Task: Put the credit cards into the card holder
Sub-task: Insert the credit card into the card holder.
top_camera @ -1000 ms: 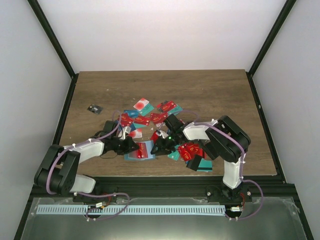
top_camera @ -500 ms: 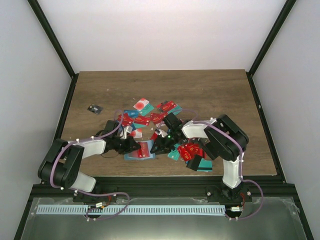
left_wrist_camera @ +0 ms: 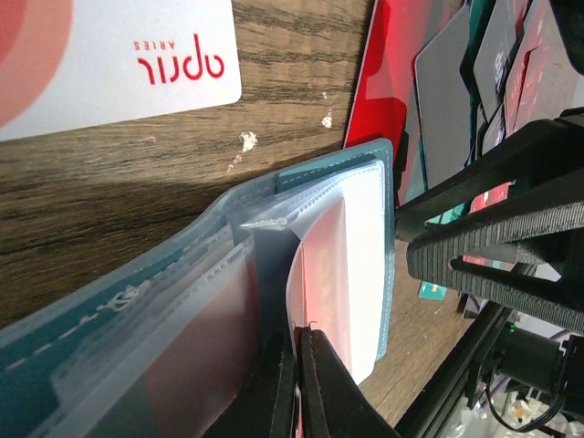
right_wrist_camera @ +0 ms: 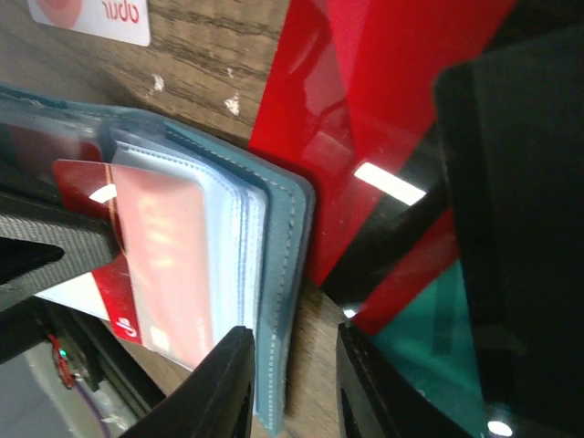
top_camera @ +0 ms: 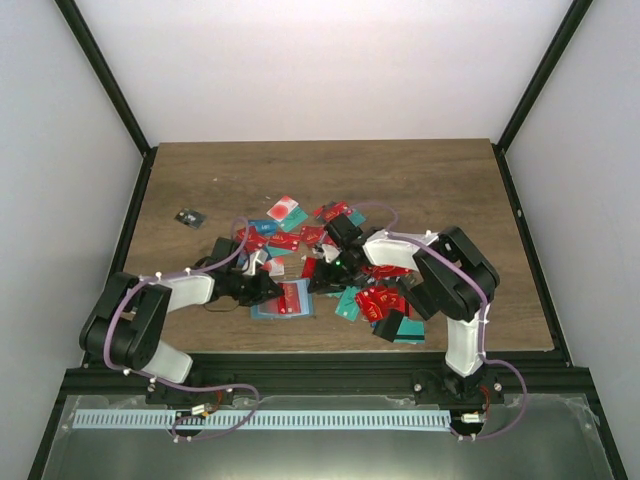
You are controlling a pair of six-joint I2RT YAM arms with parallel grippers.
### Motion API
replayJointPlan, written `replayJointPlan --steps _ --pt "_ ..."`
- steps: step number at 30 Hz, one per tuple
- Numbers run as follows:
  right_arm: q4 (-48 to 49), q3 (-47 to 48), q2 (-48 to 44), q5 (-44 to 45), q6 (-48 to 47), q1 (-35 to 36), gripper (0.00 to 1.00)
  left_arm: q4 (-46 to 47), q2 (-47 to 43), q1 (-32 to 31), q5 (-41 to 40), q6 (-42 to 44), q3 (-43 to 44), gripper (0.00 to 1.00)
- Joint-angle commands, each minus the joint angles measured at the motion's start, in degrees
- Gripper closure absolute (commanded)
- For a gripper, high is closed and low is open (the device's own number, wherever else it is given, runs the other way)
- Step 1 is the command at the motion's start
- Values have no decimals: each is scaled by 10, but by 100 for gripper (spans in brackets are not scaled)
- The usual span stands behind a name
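We are pinching the left gripper (left_wrist_camera: 297, 330) shut on a red card partly in a clear sleeve of the teal-blue bifold card holder (left_wrist_camera: 328, 166) on the wooden table (left_wrist_camera: 137, 155), the part-open right gripper (right_wrist_camera: 292, 365) straddling its edge beside red credit cards (right_wrist_camera: 365, 109).

Bare wood runs across the far table (top_camera: 420, 180) and its left side, save a small dark item (top_camera: 187, 217). Mid-table the cards (top_camera: 300, 238) lie heaped — the holder (top_camera: 283, 305) sits hemmed between the left gripper (top_camera: 264, 290) and the right gripper (top_camera: 320, 282), with a black case (top_camera: 390, 325) beside the right arm.
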Motion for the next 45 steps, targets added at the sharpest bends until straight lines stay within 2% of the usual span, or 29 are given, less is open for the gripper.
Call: replayJointPlan --steps 1,7,13,29,33,37,41,45 --pt "-54 19 -7 69 -19 -4 74 -35 15 -4 -28 17 1 96" --pt "-49 28 17 57 -14 -1 83 -32 23 -5 -28 16 4 96" --pt "-47 47 40 42 -7 15 87 -23 31 -8 -31 4 7 96" --pt "-62 78 66 11 -30 4 88 44 77 -28 -10 -50 23 96" --pt "-66 77 64 9 -33 -6 88 37 78 -30 -10 -56 29 96" --pt "-67 78 57 8 -33 -11 88 -4 65 -31 -22 -53 40 91" --pt "-66 77 48 9 -31 -15 88 -56 50 -32 -34 -42 53 80" --pt "-66 78 41 11 -30 -20 88 -105 43 -32 -35 -34 75 73"
